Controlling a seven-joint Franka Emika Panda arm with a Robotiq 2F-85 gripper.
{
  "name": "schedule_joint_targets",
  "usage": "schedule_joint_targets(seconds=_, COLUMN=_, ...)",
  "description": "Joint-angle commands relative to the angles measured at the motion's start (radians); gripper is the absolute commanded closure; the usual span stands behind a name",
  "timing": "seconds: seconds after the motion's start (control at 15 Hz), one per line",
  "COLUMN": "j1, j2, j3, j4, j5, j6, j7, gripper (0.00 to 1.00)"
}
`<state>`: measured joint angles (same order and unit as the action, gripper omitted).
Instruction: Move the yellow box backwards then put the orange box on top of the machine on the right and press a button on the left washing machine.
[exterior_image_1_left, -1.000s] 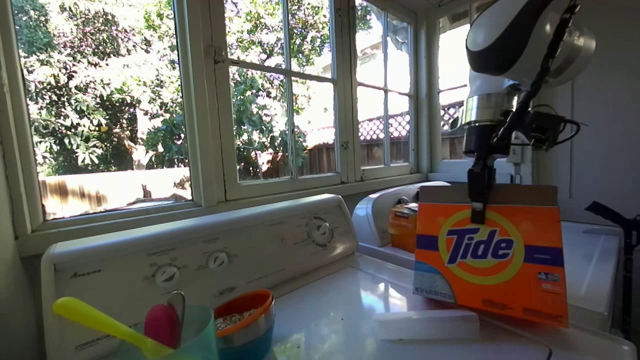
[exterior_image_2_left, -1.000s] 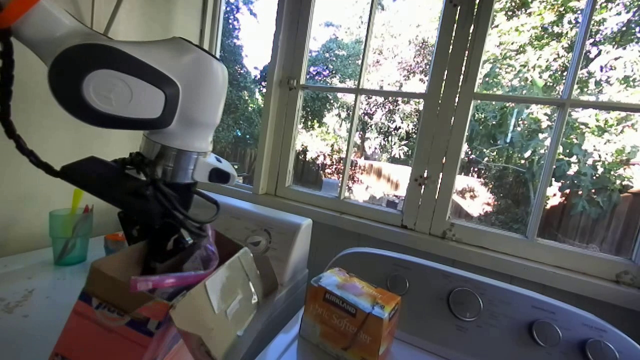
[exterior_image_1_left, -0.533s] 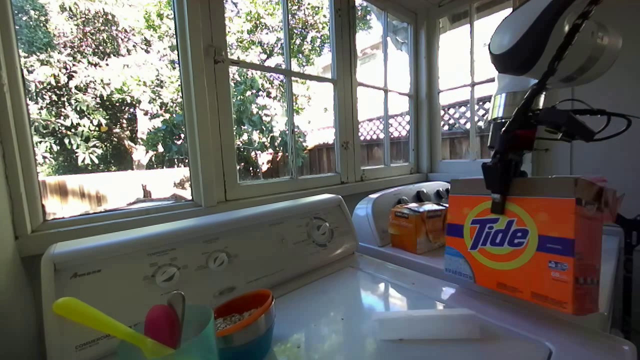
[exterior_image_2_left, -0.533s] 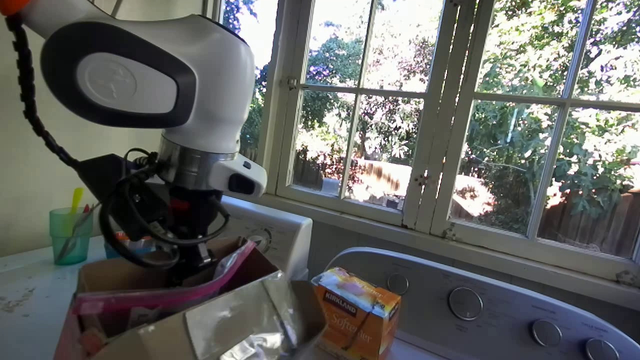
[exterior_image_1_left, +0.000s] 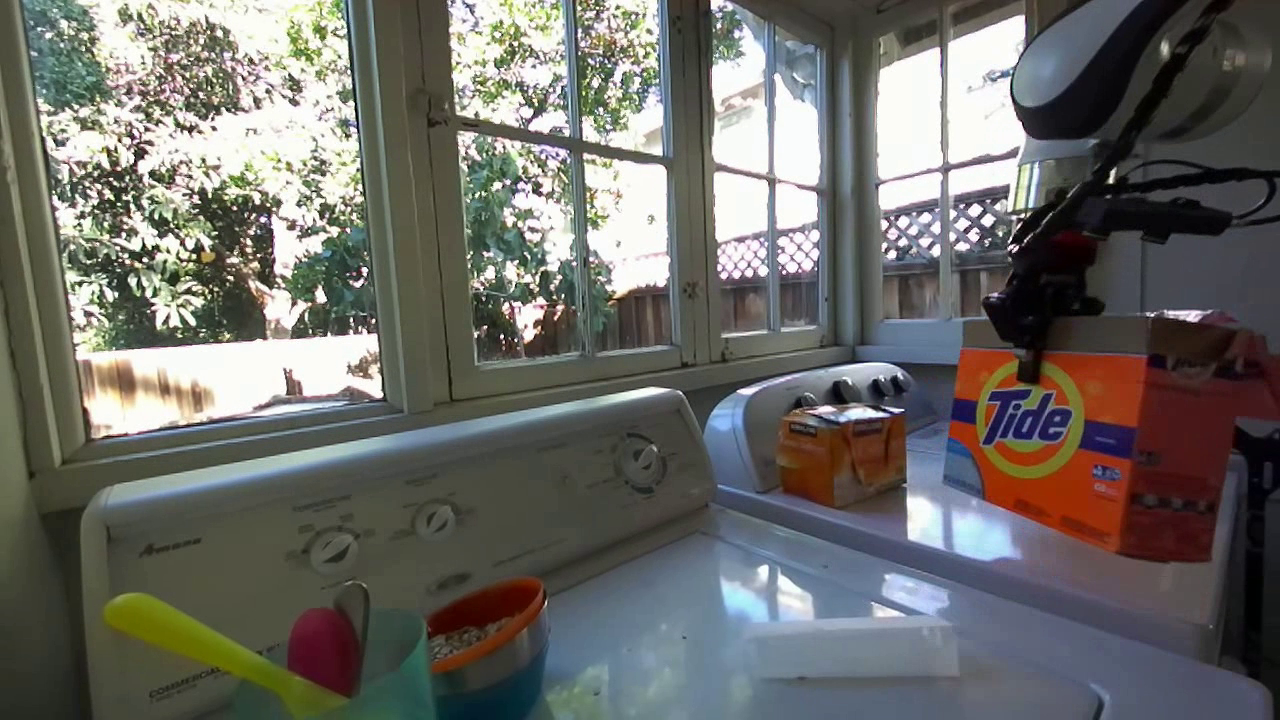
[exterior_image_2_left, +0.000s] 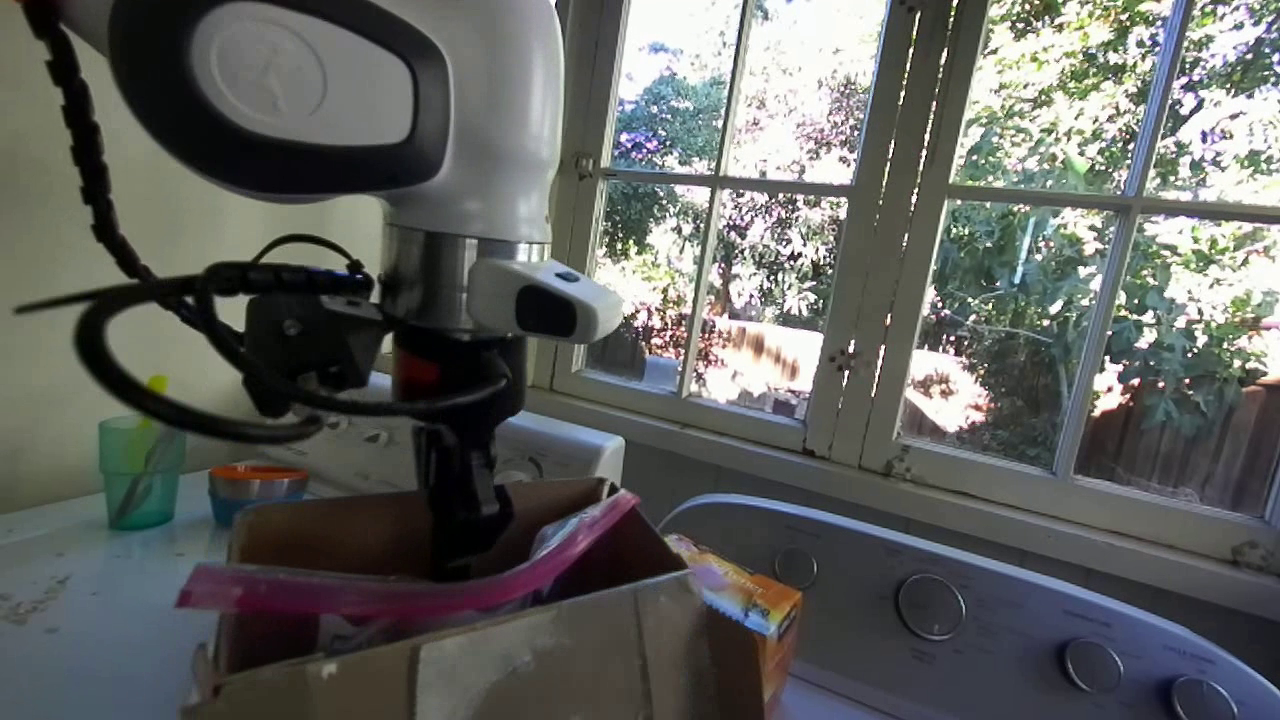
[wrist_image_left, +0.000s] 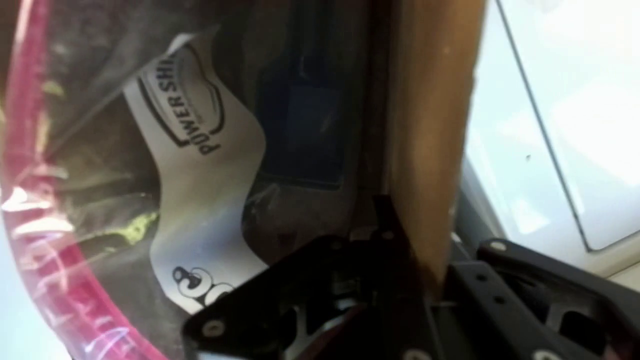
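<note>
Orange box (exterior_image_1_left: 1085, 440) shifted right — jaws clamped on its wall

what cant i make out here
Base of Tide box: cut off by lower edge in an exterior view.
Softener box: mostly hidden behind it in an exterior view.
Label: lower end covered by the claw in the wrist view.
Print around dials: too small in an exterior view.

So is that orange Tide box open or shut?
Open: the Tide box gapes at the top, a pink-edged bag showing in the opening.
</note>
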<state>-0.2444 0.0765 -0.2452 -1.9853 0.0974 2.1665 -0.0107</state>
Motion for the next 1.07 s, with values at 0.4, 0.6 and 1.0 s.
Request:
schedule_joint_targets(seconds=0.4, j1=0.013, j2=0.034, j3=0.01, j4=0.029, j5=-0.185, j6=0.067, j7=0.039, gripper=0.99)
schedule_joint_targets(seconds=0.6, j1=0.016, j2=0.078, j3=0.011, j4=0.004, j5=-0.283, j6=0.157, j7=-0.038, gripper=0.99)
schedule_joint_targets(seconds=1.0, j1=0.011, j2=0.16, j3=0.004, j4=-0.042, j5=-0.418, j6=0.405, j7=-0.182, gripper=0.99)
